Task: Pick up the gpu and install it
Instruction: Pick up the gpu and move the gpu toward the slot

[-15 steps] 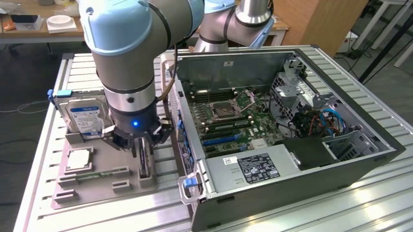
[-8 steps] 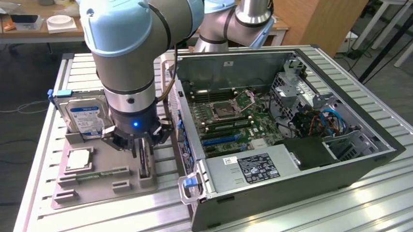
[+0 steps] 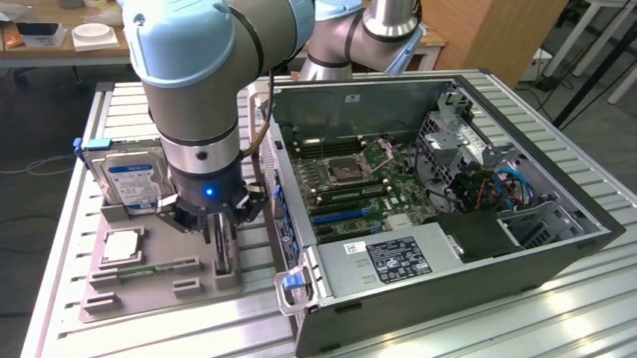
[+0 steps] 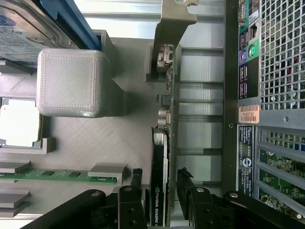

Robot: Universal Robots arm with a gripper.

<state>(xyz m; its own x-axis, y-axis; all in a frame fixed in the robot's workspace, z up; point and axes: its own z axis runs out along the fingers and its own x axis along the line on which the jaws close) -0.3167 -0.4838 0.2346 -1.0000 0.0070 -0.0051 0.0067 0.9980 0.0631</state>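
Along the edge of the grey printed tray point(image 3: 149, 297) beside the open black computer case point(image 3: 468, 294), the thin black gpu card point(image 4: 159, 152) stands on edge. The black gripper point(image 4: 160, 177) straddles it wide open, holding nothing. Closing off-centre could tilt the card.

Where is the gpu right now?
On the exterior view's left, the gpu stands on edge in the gray tray, beside the computer case, the open gripper straddling it.

I see the gpu point(image 4: 158, 157), a thin black rectangular circuit card with a silver metal bracket at one end. It stands upright on its long edge, slotted into the grey plastic tray point(image 4: 86, 143), with white lettering on its upper edge.
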